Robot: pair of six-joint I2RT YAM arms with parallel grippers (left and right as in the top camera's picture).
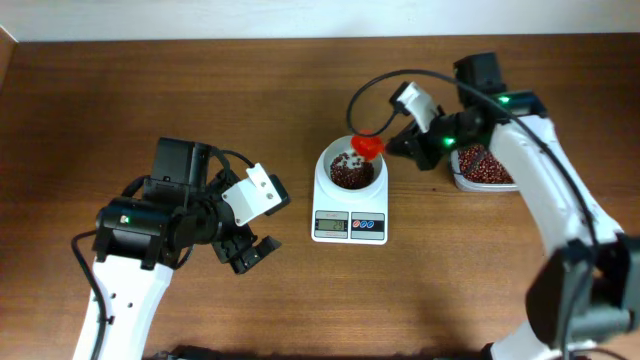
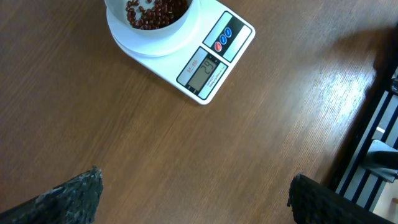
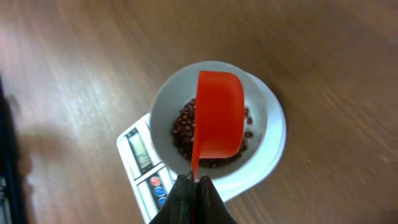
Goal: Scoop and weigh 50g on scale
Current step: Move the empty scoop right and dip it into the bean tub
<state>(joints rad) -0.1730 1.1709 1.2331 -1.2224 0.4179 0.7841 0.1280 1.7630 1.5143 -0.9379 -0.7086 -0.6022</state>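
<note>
right hand [image 3: 194, 184] clenched on red scoop [image 3: 217, 115] over bowl [image 3: 166, 99], left hand [image 1: 250, 254] released, scale [image 1: 349, 227] display unreadable

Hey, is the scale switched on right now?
On. The scale shows dark digits on its display in the left wrist view, though the exact number is too small to read for certain.

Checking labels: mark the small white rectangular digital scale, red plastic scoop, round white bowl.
small white rectangular digital scale [image 2: 205, 67], left wrist view, on its grey display.
red plastic scoop [image 3: 217, 112], right wrist view, middle of its cup.
round white bowl [image 3: 166, 112], right wrist view, bare left inner wall.
</note>
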